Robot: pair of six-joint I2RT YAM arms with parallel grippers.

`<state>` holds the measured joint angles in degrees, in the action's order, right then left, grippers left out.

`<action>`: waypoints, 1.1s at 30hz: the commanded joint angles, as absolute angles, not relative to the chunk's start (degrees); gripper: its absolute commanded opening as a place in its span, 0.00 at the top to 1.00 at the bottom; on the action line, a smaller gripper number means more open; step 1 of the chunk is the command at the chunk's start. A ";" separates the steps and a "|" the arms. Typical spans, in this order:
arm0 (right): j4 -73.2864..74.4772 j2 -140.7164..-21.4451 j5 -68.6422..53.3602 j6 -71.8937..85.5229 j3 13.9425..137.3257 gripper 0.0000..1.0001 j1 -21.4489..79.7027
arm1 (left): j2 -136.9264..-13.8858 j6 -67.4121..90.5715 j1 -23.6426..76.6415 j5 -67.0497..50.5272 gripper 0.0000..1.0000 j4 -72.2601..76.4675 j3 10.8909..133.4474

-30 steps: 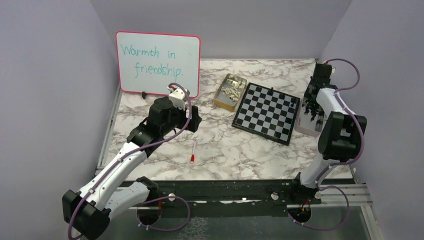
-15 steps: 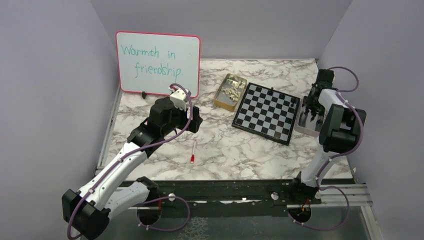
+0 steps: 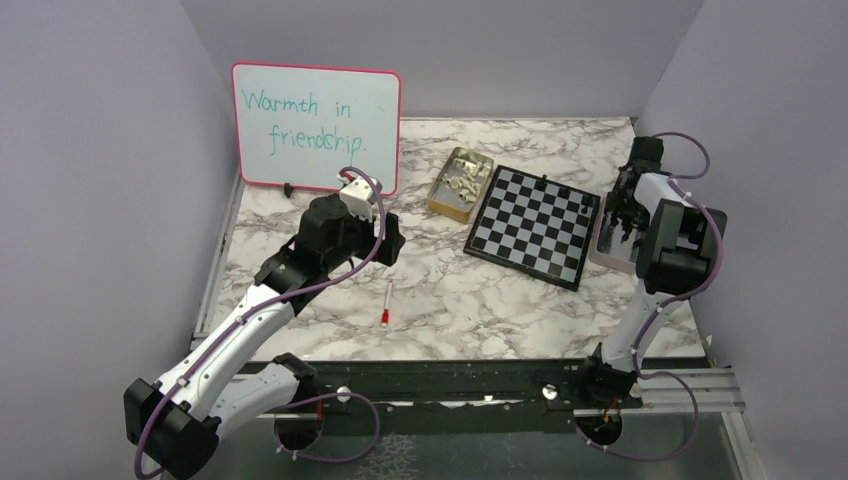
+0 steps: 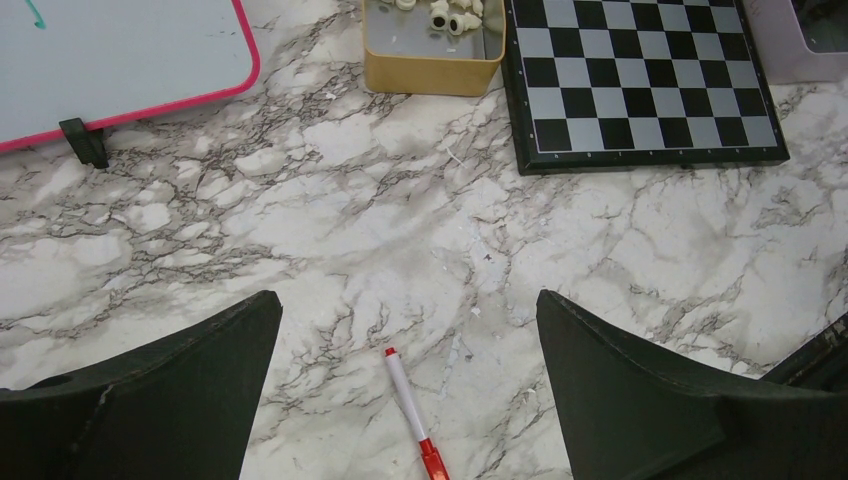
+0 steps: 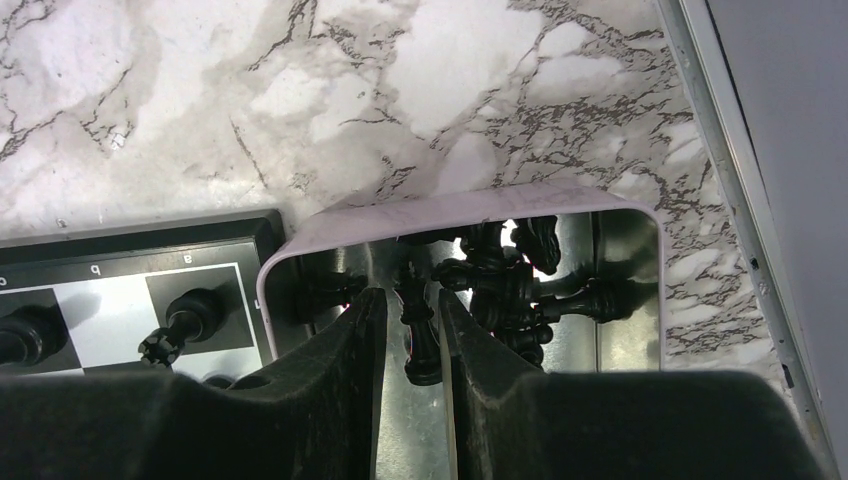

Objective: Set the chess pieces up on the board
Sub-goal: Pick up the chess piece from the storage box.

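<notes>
Black chess pieces (image 5: 505, 275) lie heaped in a pale tray (image 5: 430, 212) just beside the board (image 3: 535, 225). The right claw (image 5: 410, 305) straddles one of them for picking; whether it grips, I cannot tell. The left claw (image 4: 405, 300) hangs released over the desk (image 4: 350, 200). Next, probably: clench, lift, carry it to its square.

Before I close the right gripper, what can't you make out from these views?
- Right wrist view: whether the right gripper touches the black piece between its fingers; they cover its sides.
- Top view: the lilac tin's contents, mostly behind the right arm.
- Left wrist view: the cream pieces in the yellow tin, cut by the top edge.
- The chessmen on the board: too small in the top view, cropped in the right wrist view.
</notes>
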<state>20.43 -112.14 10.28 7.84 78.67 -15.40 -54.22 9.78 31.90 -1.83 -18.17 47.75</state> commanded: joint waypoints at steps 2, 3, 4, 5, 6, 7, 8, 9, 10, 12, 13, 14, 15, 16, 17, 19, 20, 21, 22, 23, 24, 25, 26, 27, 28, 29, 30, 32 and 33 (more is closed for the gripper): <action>21.87 -114.06 10.24 7.21 79.33 0.71 -15.63 | -53.90 9.14 32.12 -0.43 0.01 -17.84 47.72; 22.14 -114.21 10.46 7.21 79.48 0.72 -15.64 | -53.96 9.14 32.10 -0.42 0.01 -17.84 47.67; 22.22 -114.37 10.60 7.14 79.53 0.73 -15.64 | -53.89 9.14 32.08 -0.41 0.01 -17.83 47.67; 22.31 -114.35 10.56 7.04 79.50 0.74 -15.63 | -53.91 9.07 32.08 -0.44 0.01 -17.84 47.64; 22.47 -114.43 10.59 7.10 79.46 0.74 -15.59 | -53.95 9.06 32.08 -0.40 0.01 -17.84 47.68; 22.68 -114.55 10.71 7.01 79.50 0.74 -15.63 | -53.96 9.05 32.08 -0.40 0.01 -17.84 47.72; 22.90 -114.84 11.11 7.03 79.54 0.74 -15.61 | -53.96 9.05 32.08 -0.43 0.01 -17.84 47.72; 22.96 -114.98 11.30 7.06 79.47 0.74 -15.62 | -53.99 9.05 32.08 -0.44 0.01 -17.84 47.72; 23.05 -115.36 11.45 7.00 79.46 0.74 -15.66 | -53.89 9.05 32.08 -0.44 0.01 -17.84 47.65; 23.41 -116.03 11.40 7.10 79.73 0.75 -15.64 | -53.82 9.14 32.10 -0.44 0.01 -17.84 47.64; 23.63 -116.35 11.35 6.97 79.91 0.75 -15.60 | -53.87 9.18 32.08 -0.44 0.01 -17.82 47.65; 23.98 -116.53 11.34 6.84 80.17 0.76 -15.64 | -53.94 9.22 32.10 -0.42 0.01 -17.84 47.64; 24.06 -116.50 11.36 6.85 80.23 0.78 -15.62 | -54.08 9.23 32.08 -0.43 0.01 -17.84 47.65; 24.08 -116.34 11.51 6.84 80.24 0.80 -15.64 | -54.21 9.23 32.09 -0.43 0.01 -17.84 47.72; 24.33 -115.90 11.55 6.79 80.20 0.82 -15.62 | -54.26 9.23 32.08 -0.44 0.01 -17.76 47.72; 24.75 -114.83 12.33 6.83 80.16 0.85 -15.56 | -54.39 9.23 32.08 -0.43 0.01 -17.75 47.66; 25.25 -114.04 13.26 7.08 80.28 0.86 -15.56 | -54.34 9.23 32.11 -0.44 0.01 -17.75 47.68; 25.71 -113.19 14.45 7.65 80.33 0.88 -15.56 | -54.35 9.27 32.08 -0.44 0.01 -17.75 47.64; 26.50 -112.28 15.46 8.37 80.41 0.90 -15.60 | -54.36 9.31 32.08 -0.40 0.01 -17.75 47.70; 27.20 -111.38 16.04 9.02 80.61 0.92 -15.56 | -54.47 9.43 32.08 -0.39 0.01 -17.75 47.72; 27.79 -110.50 16.48 9.70 80.82 0.92 -15.56 | -54.49 9.60 32.08 -0.42 0.01 -17.75 47.72; 28.41 -109.43 16.71 10.58 80.89 0.92 -15.56 | -54.43 9.78 32.08 0.28 0.01 -17.75 47.77; 28.78 -108.36 16.70 11.00 80.75 0.92 -15.56 | -54.40 9.95 32.08 1.07 0.01 -17.71 47.74; 28.95 -107.21 16.48 11.36 80.43 0.93 -15.56 | -54.27 10.20 32.08 1.32 0.01 -17.63 47.73; 29.03 -105.91 15.88 11.45 80.08 0.92 -15.56 | -54.33 10.46 32.08 1.46 0.01 -17.46 47.65; 29.15 -104.78 15.06 11.96 79.73 0.92 -15.56 | -54.38 10.79 32.08 1.56 0.01 -17.29 47.64; 29.07 -103.48 13.55 12.17 79.33 0.92 -15.56 | -54.45 11.30 32.08 1.64 0.01 -16.98 47.57; 28.68 -101.14 9.50 12.43 78.40 0.92 -15.41 | -54.67 12.87 32.04 1.64 0.02 -16.49 47.76; 28.42 -100.08 7.62 12.29 77.87 0.92 -15.05 | -54.88 13.73 32.02 1.10 0.05 -16.19 47.92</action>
